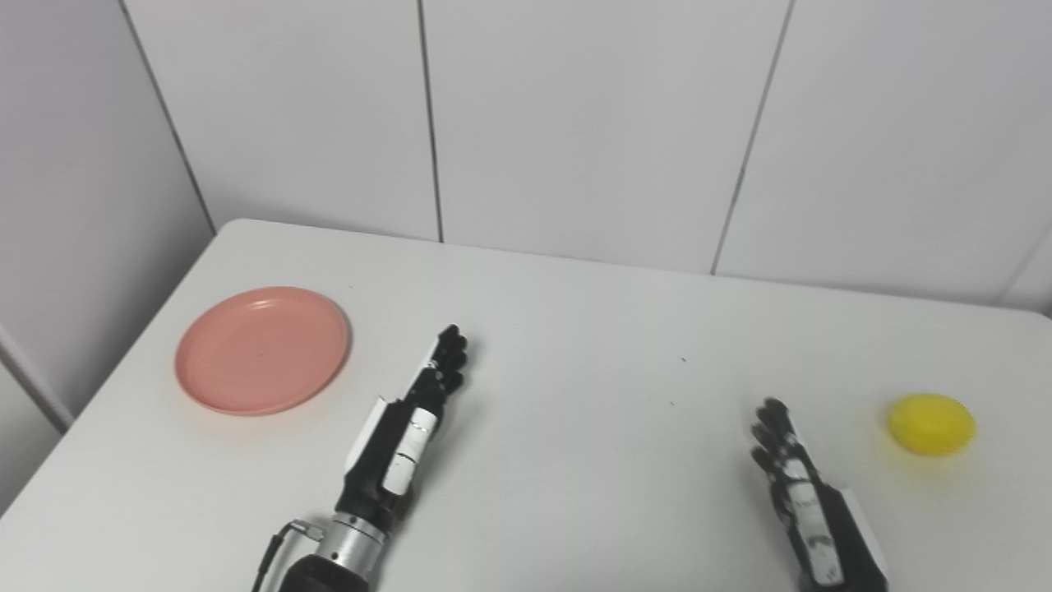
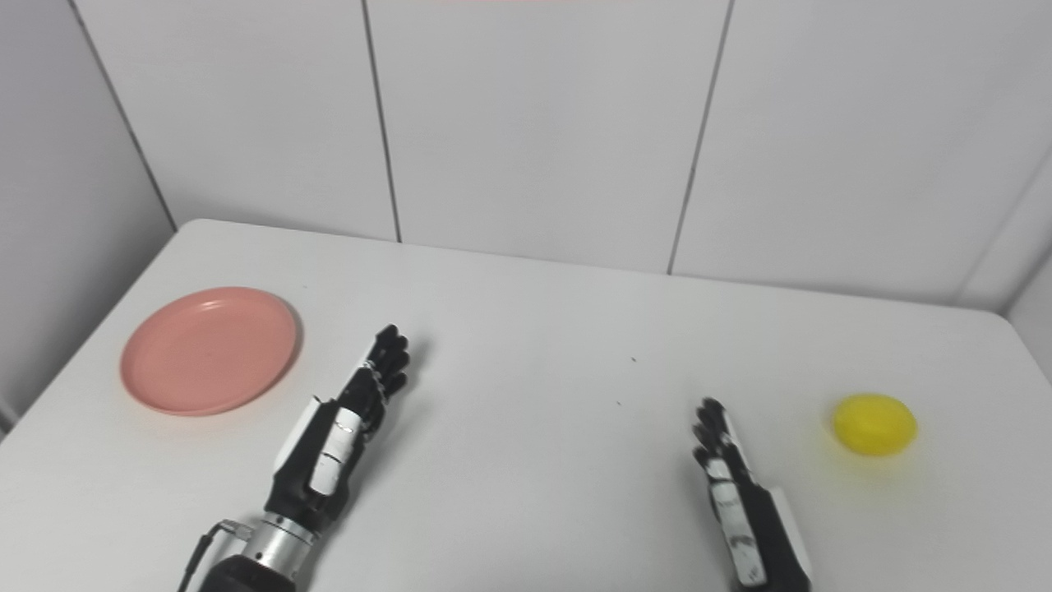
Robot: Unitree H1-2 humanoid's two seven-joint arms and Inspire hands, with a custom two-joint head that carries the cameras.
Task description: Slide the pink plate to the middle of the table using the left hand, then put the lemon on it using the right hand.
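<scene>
Now both hands are released and hold nothing: left hand point(image 1: 411, 427) lies beside the plate point(image 1: 263, 349) to slide it, right hand point(image 1: 801, 493) waits near the lemon point(image 1: 931, 424).

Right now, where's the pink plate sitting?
In both views the pink plate lies on the table's far-left part, beyond and left of the open left hand, untouched; the lemon sits across the table at the right.

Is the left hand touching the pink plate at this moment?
Apart. In the left eye view, bare white table shows plainly between the left hand and the rim of the pink plate; the hand lies to the plate's right.
</scene>
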